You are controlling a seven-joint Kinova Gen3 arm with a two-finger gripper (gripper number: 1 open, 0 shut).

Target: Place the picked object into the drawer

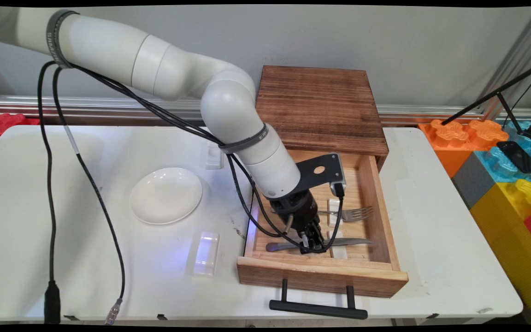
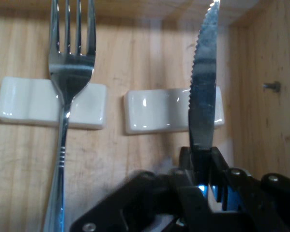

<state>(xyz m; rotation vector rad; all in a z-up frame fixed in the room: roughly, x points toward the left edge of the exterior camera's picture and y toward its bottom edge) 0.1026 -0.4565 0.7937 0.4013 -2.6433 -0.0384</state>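
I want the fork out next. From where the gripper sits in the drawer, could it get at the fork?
Probably yes: the fork lies uncovered on its white rest beside the gripper, but that is shut on the knife.

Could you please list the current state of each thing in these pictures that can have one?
drawer: pulled open from the wooden cabinet.
pincer: down inside the drawer, shut on the knife.
knife: lying flat, blade across a white rest.
fork: lying flat, neck across the other white rest, free of the pincer.
plate: upright on the table, nothing on it.
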